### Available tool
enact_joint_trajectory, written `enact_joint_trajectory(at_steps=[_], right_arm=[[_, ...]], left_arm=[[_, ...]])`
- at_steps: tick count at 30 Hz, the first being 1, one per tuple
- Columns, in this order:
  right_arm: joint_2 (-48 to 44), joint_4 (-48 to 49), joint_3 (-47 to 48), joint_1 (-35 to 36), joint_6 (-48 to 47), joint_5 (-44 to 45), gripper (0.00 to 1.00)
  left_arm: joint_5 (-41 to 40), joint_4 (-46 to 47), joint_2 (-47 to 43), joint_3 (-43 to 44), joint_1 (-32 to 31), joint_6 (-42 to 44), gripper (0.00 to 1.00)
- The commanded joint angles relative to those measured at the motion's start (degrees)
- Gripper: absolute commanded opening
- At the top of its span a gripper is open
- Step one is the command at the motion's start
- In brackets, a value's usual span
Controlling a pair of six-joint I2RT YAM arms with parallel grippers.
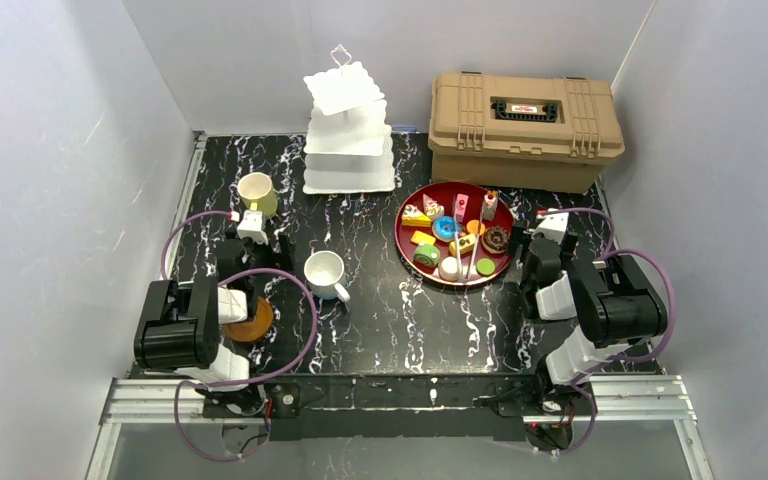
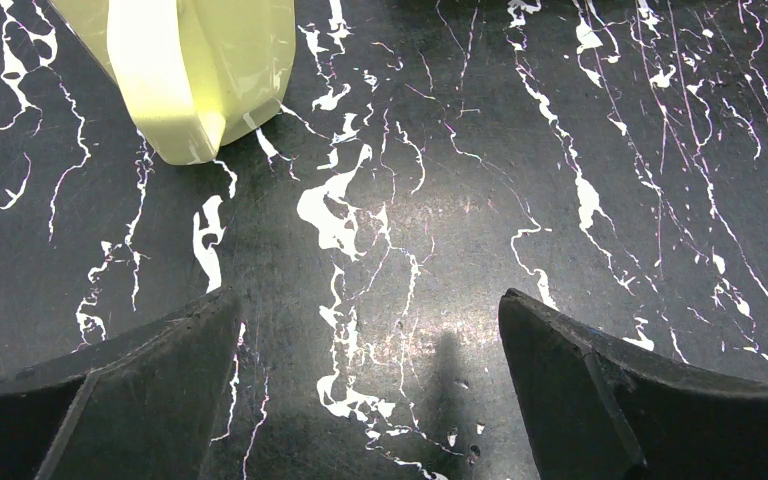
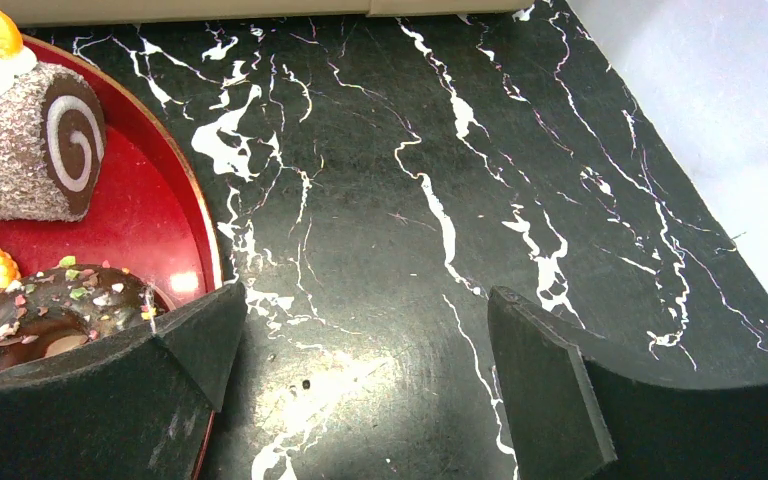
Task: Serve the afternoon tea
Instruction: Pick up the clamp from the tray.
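Observation:
The white three-tier cake stand (image 1: 348,125) is at the back centre with bare tiers. A round red tray (image 1: 411,244) to its right holds several toy pastries, among them a chocolate swirl roll (image 3: 30,140) and a sprinkled doughnut (image 3: 60,305). A white mug (image 1: 324,272) stands mid-table, and a yellow-green mug (image 1: 257,192) (image 2: 230,60) at the back left. A brown coaster (image 1: 253,322) lies partly under the left arm. My left gripper (image 1: 257,240) (image 2: 368,300) is open just short of the yellow-green mug. My right gripper (image 1: 538,238) (image 3: 368,295) is open beside the tray's right rim (image 3: 150,200).
A tan ribbed case (image 1: 525,125) stands at the back right behind the tray. White walls close in the table on the left, back and right. Black marbled tabletop (image 1: 410,320) shows between the white mug and the tray.

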Motion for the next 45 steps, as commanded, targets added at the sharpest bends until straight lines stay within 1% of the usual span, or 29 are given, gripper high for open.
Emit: enact_joint_trajectory(at_steps=[1,10,12,14,16,17,19,20,21,22,24,25,27,28,31,33,34,36,37,39,40,41,42,45], right_arm=[[-0.25,1.84,0.16,0.19,-0.43,-0.8,1.0],[-0.3,1.18,0.54,0.19,-0.22,-0.74,1.0],[-1.05,2.01,0.03,0.25,0.49,3.04,1.0],[-3.36,0.7,-1.0,0.19,2.28,3.09,1.0],[-5.38,4.5,-3.17,0.55,0.6,2.6,1.0],[-7.72,1.41,-2.98,1.05,0.91,4.65,1.0],[-14.53,-8.05,-0.9,1.07,3.31,8.83,1.0],[-17.88,-14.13,0.93,1.06,6.83,12.22,1.0],[-21.68,-23.07,3.7,1.01,9.98,14.07,1.0],[-24.92,-31.82,6.85,0.91,12.11,14.01,1.0],[-29.96,-43.42,12.35,0.89,9.57,9.04,1.0],[-31.69,-46.05,13.7,0.89,14.08,8.95,1.0],[-35.68,-52.32,15.38,0.82,26.21,11.29,1.0],[-38.25,-53.71,15.41,0.8,27.5,8.77,1.0],[-43.88,-58.39,16.53,0.84,26.7,-5.04,1.0],[-43.93,-65.56,20.11,1.12,27.29,-11.61,1.0],[-42.93,-71.13,22.67,2.07,27.16,-13.22,1.0],[-41.13,-78.31,26.33,5.48,26.31,-11.57,1.0],[-40.12,-81.58,27.97,7.96,25.8,-9.81,1.0],[-37.92,-86.3,31.07,14.43,25.1,-4.56,0.95],[-36.46,-88.61,32.59,17.71,25.44,-1.53,0.95],[-33.56,-91.07,34.08,20.57,25.85,0.98,0.98],[-31.07,-93.7,35.99,23.76,26.7,3.5,0.98],[-25.71,-100.78,40.74,29.53,29.86,10.12,0.98]], left_arm=[[-0.88,0.96,-1.02,0.49,-0.24,0.63,0.99],[-0.79,0.85,-0.8,0.69,-0.23,0.63,0.99],[-1.03,0.94,-1.13,0.5,-0.23,0.36,0.99],[-1.75,-1.5,-2.23,1.5,-0.21,0.02,0.99],[-0.34,-5.46,-4.46,2.84,-0.12,0.38,0.99],[0.72,-8.48,-6.16,3.7,-0.06,0.71,0.99],[2.86,-14.86,-9.54,5.81,-0.05,1.36,0.99],[3.49,-18.2,-11.07,7.09,-0.07,1.38,0.99],[3.9,-21.76,-12.42,8.49,-0.07,1.01,0.99],[4.18,-25.49,-13.45,9.95,-0.06,0.57,0.99],[5.22,-33.6,-15.99,13.33,-0.09,0.02,0.99],[5.97,-37.87,-17.1,15.06,-0.06,-1.39,0.99],[7.14,-45.55,-20.05,17.95,-0.11,-2.47,0.99],[7.41,-49.24,-21.2,19.25,-0.11,-2.91,0.99],[8.23,-59.77,-24.01,23.23,-0.08,-1.0,0.99],[8.39,-67.83,-24.44,27.26,-0.14,0.99,0.99],[8.14,-71.77,-24.35,29.34,-0.08,1.93,0.99],[7.61,-78.26,-24.24,33.35,-0.1,3.82,0.99],[7.48,-81.11,-24.22,35.1,-0.07,4.54,0.99],[6.91,-85.92,-24.4,38.82,-0.16,5.52,0.99],[6.74,-87.58,-24.44,40.21,-0.2,5.51,0.99],[6.55,-89.04,-24.38,41.62,-0.17,5.39,0.99],[6.36,-90.39,-24.16,42.93,-0.16,5.04,0.99],[6.11,-94.26,-22.95,46.93,-0.21,4.23,0.99]])
